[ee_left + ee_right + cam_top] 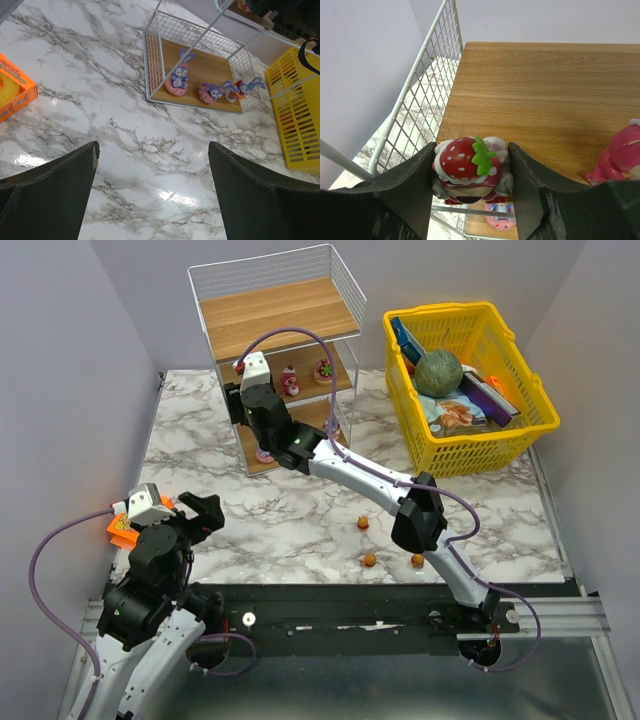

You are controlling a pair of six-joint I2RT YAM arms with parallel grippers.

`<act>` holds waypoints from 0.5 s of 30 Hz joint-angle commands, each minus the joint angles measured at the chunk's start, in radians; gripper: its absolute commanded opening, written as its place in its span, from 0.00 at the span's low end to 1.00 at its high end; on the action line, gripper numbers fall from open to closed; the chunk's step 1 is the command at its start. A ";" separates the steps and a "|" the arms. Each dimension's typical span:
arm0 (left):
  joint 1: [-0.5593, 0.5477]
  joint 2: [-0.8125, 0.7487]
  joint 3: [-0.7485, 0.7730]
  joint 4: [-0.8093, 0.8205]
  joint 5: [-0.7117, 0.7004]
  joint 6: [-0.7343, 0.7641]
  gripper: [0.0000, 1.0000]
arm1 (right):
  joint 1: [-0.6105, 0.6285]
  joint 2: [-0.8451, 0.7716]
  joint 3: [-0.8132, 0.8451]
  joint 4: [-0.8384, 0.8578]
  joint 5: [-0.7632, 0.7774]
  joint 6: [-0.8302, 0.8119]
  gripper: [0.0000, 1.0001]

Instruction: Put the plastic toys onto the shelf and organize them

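Marble table [300, 520] below, we pinch the strawberry toy [465, 160] in our right claw [470, 172] over the shelf [530, 90], to join its pink friend [620, 155]; left claw [152, 152] wide

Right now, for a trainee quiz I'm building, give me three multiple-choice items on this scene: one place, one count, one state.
1. The purple bunny figurines are on: A the shelf's bottom board; B its top board; C the table.
2. Orange toys lying on the table: A one; B three; C five.
3. The right hand is: A open, empty; B shut on the strawberry figurine; C out of view.
Key: 1A, seen behind the wire side; 2B, three show on the marble; 3B, fingers press both its sides.
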 commanded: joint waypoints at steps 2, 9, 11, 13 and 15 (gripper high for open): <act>0.003 -0.016 0.001 0.021 -0.017 0.007 0.99 | -0.015 0.037 0.023 -0.009 0.036 0.018 0.49; 0.003 -0.021 -0.001 0.019 -0.017 0.008 0.99 | -0.018 0.041 0.023 0.009 0.067 0.024 0.56; 0.003 -0.022 -0.002 0.019 -0.017 0.012 0.99 | -0.018 0.044 0.028 0.014 0.068 0.024 0.59; 0.003 -0.021 -0.001 0.019 -0.019 0.010 0.99 | -0.020 0.049 0.034 0.017 0.073 0.023 0.62; 0.003 -0.022 -0.002 0.019 -0.019 0.010 0.99 | -0.020 0.055 0.037 0.018 0.075 0.015 0.64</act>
